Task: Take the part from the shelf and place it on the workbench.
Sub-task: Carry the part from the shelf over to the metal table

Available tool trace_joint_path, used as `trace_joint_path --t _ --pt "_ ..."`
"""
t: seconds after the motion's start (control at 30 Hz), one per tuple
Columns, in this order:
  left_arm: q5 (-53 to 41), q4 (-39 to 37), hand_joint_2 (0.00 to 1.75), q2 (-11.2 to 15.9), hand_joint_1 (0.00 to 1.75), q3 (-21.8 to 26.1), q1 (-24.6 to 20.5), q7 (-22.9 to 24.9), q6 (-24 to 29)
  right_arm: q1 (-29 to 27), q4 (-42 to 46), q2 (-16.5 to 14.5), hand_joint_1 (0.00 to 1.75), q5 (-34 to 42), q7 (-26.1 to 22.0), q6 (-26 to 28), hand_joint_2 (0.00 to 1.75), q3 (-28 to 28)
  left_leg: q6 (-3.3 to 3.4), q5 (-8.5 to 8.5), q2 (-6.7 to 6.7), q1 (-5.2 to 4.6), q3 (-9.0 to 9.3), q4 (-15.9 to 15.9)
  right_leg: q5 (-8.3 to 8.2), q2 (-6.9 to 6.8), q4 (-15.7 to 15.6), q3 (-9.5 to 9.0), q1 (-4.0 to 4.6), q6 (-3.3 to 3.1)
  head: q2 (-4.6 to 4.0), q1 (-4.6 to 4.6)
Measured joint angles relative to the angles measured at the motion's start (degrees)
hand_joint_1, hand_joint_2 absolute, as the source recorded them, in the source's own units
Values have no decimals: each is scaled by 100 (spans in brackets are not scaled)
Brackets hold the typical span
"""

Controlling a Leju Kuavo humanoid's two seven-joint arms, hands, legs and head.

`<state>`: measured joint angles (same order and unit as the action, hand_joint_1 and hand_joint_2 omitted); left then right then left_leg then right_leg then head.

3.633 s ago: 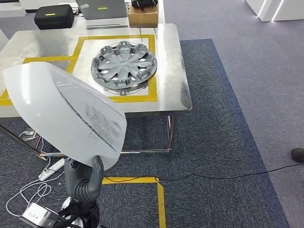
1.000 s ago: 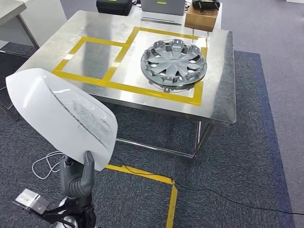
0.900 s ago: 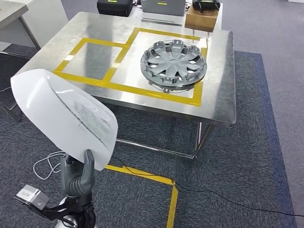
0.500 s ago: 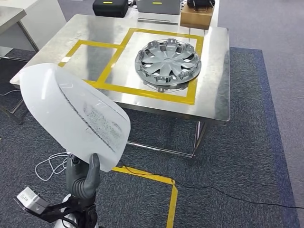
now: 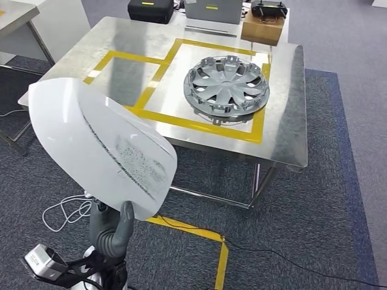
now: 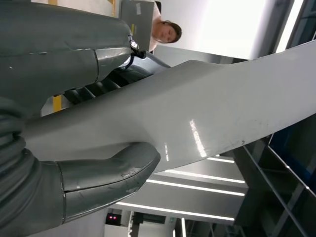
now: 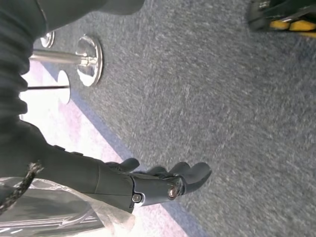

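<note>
Partly, white part [image 5: 95, 142] hides left robot hand [image 5: 110, 229].

Silver hubcap [image 5: 227, 89] inside yellow tape square [image 5: 182, 118]; black case [image 5: 150, 10], cardboard box [image 5: 264, 28] behind; white cable [image 5: 64, 211] on carpet.

You have one large white curved plastic panel [image 5: 98, 148], one silver spoked plastic hubcap [image 5: 226, 88] on one steel tabletop [image 5: 292, 121], two yellow tape squares [image 5: 150, 90] marked there, one black case [image 5: 150, 10], one brown cardboard box [image 5: 263, 29], and one grey laptop-like box [image 5: 213, 9].
</note>
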<state>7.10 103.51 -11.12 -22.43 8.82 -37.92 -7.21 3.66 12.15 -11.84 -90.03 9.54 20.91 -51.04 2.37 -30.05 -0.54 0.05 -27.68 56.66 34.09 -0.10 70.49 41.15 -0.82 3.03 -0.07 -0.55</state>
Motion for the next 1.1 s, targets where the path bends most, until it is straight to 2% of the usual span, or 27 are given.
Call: trace_joint_path --t 0.07,0.13,0.17,0.23,0.3,0.33,0.4,0.43,0.47,0.5,0.57,0.63,0.7,0.73,0.8,0.83,0.9,0.93,0.97,1.0,1.03,1.1 --pt "2 -6 175 -3 175 0 0 -38 -16 -4 -1 5 0 -1 -1 -12 175 2 -43 -123 -10 -2 137 5 -525 -2 -707 -176 7 -52 0 -4" --pt "32 -9 175 -11 175 4 0 -82 -35 -2 -2 8 0 -3 1 -41 175 7 -111 -236 -10 -16 209 12 -893 -5 -1117 -321 26 -140 1 -11" --pt "49 -10 175 -17 175 7 0 -97 -44 -1 -2 8 0 -3 1 -54 175 12 -145 -269 -9 -22 225 20 -938 -6 -1145 -342 39 -188 1 -16" --pt "66 -9 175 -26 175 9 -1 -113 -58 0 -2 8 0 -2 4 -63 175 28 -193 -290 -8 -22 234 55 -921 -1 -1151 -395 35 -255 2 -19" --pt "69 -8 175 -27 175 9 -8 -122 -63 5 -1 8 0 1 7 -62 175 44 -243 -323 2 -15 115 350 -882 -3 -1179 -467 16 -307 2 -4" --pt "69 -8 175 -27 175 9 -10 -124 -64 11 -1 8 0 0 6 -61 175 50 -274 -409 7 -8 -32 631 -860 -5 -1192 -501 9 -332 2 4" --pt "71 -8 175 -26 175 10 -8 -127 -66 23 0 8 0 0 5 -62 175 56 -324 -725 12 7 -451 1315 -809 -7 -1194 -550 12 -366 2 19" --pt "72 -9 175 -23 175 11 -4 -127 -66 22 0 8 0 0 5 -62 175 59 -336 -833 12 11 -626 1538 -787 -6 -1194 -573 14 -371 2 17" --pt "73 -9 175 -20 175 12 -1 -127 -66 19 0 8 0 1 5 -62 175 62 -337 -831 12 12 -734 1610 -765 -4 -1194 -601 15 -374 2 18" --pt "74 -10 175 -17 175 12 0 -127 -66 17 0 8 0 1 7 -62 175 65 -330 -691 12 12 -749 1486 -745 -1 -1193 -631 17 -373 2 19" --pt "74 -9 175 -14 175 12 1 -128 -69 15 0 8 0 1 7 -61 175 71 -278 -177 17 3 -578 844 -716 4 -1195 -687 20 -361 2 19" --pt "74 -8 175 -16 175 13 4 -129 -73 18 0 8 0 0 3 -61 175 79 -202 39 31 -31 -451 327 -702 2 -1190 -697 30 -322 2 22" --pt "75 -8 175 -20 175 14 19 -131 -74 19 0 8 0 1 -2 -65 175 85 -140 49 33 -57 -456 219 -697 -6 -1190 -690 37 -259 2 28" --pt "75 -8 175 -26 175 15 27 -133 -74 18 0 8 0 2 -4 -67 175 86 -111 122 30 -43 -447 197 -688 -11 -1188 -685 37 -225 2 34" --pt "76 -8 175 -36 175 16 27 -135 -74 17 0 9 0 2 -7 -69 175 89 -59 202 35 -14 -425 141 -562 -5 -1048 -616 32 -167 2 13" --pt "77 -8 175 -41 175 16 25 -137 -74 18 0 9 0 2 -7 -70 175 89 -39 227 39 2 -419 116 -414 -1 -828 -512 27 -144 2 -2" --pt "78 -8 175 -44 175 18 26 -138 -75 14 0 9 0 3 -7 -72 175 90 -21 236 43 -2 -436 116 -35 3 -122 -201 14 -104 2 -28" --pt "78 -9 175 -44 175 19 29 -138 -75 9 0 10 0 4 -7 -73 175 90 -20 235 43 -4 -443 117 80 2 187 -65 10 -88 2 -29" --pt "79 -9 175 -44 175 21 31 -139 -74 2 0 11 0 5 -5 -73 175 90 -20 235 41 -6 -446 119 97 2 335 -7 10 -75 2 -29" --pt "79 -9 175 -44 175 22 32 -140 -73 -3 0 14 0 5 -3 -74 175 90 -21 234 38 -5 -444 121 1 1 253 -59 10 -70 2 -32" --pt "79 -9 175 -44 175 24 33 -143 -71 -3 0 16 0 4 -1 -74 175 90 -26 231 33 -4 -438 122 -177 1 -37 -215 9 -74 2 -31" --pt "75 -8 175 -46 175 25 32 -151 -57 9 0 21 0 0 2 -74 175 91 -58 211 28 -16 -433 141 -485 3 -830 -639 11 -99 2 -32"
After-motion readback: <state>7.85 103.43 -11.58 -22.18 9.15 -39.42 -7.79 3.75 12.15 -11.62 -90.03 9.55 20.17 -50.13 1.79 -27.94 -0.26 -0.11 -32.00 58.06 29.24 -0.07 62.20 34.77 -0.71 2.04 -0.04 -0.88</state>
